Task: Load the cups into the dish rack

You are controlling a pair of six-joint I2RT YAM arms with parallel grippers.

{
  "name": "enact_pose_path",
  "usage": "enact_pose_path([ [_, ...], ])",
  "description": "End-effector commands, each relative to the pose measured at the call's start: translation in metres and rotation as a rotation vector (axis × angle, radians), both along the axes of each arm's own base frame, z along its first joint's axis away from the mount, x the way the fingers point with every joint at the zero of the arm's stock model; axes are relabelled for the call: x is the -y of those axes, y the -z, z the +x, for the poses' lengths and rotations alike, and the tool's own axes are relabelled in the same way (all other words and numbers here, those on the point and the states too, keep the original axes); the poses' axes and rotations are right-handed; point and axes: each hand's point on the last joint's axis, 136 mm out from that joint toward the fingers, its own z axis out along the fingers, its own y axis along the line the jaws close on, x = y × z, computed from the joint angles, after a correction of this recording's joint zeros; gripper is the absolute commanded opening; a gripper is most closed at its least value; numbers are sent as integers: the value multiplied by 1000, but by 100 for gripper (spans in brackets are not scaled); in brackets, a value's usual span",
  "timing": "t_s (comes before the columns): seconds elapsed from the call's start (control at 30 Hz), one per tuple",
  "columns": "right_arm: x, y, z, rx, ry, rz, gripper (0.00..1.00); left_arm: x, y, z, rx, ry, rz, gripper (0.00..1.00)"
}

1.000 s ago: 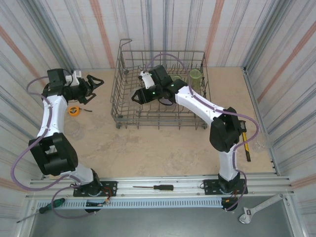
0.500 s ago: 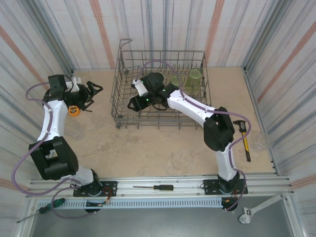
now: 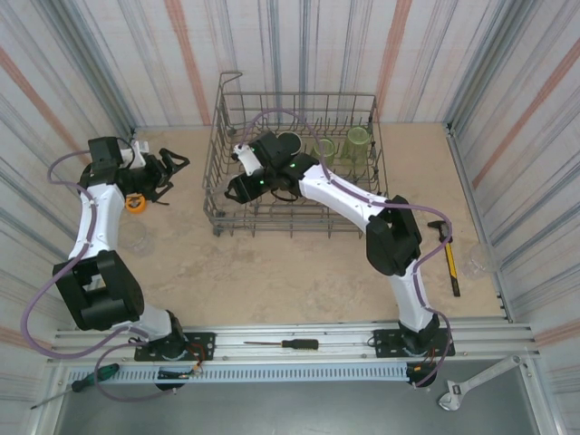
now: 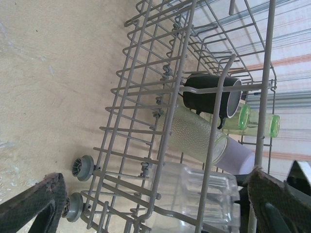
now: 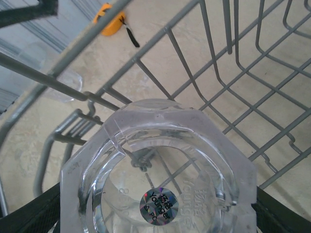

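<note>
Loading is well under way at the large grey wire dish rack (image 3: pixel 221 118) standing at the far side of the beige table (image 3: pixel 272 272). Already inside it are a black mug with a handle (image 4: pixel 211 94), a textured olive-green tumbler (image 4: pixel 197 133) standing upside down, a lavender plastic cup (image 4: pixel 239 159) and two lighter green tumblers (image 3: pixel 358 140) near the back right corner. The right arm stretches forward and to its left across the rack, elbow above the rack's front wall, its right gripper (image 3: pixel 230 188) low over the rack's left end. It is closed around a clear, faceted plastic cup (image 5: pixel 155 174). The right wrist view looks at the cup's sticker-marked base, with the wire floor showing through it, so the cup appears to be inside the rack but not yet let go. At least one piece seems left to load: what looks like another clear plastic cup (image 5: pixel 64 81) stands on the table outside the rack's left wall, not far from a small orange tape measure (image 3: pixel 136 203). The left arm is folded upright at the table's left side. Its left gripper (image 3: pixel 168 172) is spread wide and empty, pointed toward the rack from well outside it, as if waiting its turn. By this reading, the placing step is near its end, with the release to come.
</note>
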Motion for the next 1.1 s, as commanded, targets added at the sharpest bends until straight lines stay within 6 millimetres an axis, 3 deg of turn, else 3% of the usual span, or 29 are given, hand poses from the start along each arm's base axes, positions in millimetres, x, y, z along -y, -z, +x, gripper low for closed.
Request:
enact_pose_path([
  [0.0,-11,-7,0,36,-44,22,16,4,2,-3,-1,14,-17,99],
  [0.57,-18,26,-11,50,-120,-112,26,4,2,-3,-1,13,-17,99],
  [0.7,-20,32,-15,82,-144,-173,34,4,2,-3,0,14,-19,99],
  [0.83,-22,39,-20,104,-167,-235,52,4,2,-4,0,13,-17,99],
  [1.07,-28,38,-24,114,-173,-259,71,4,1,-4,2,15,-18,99],
])
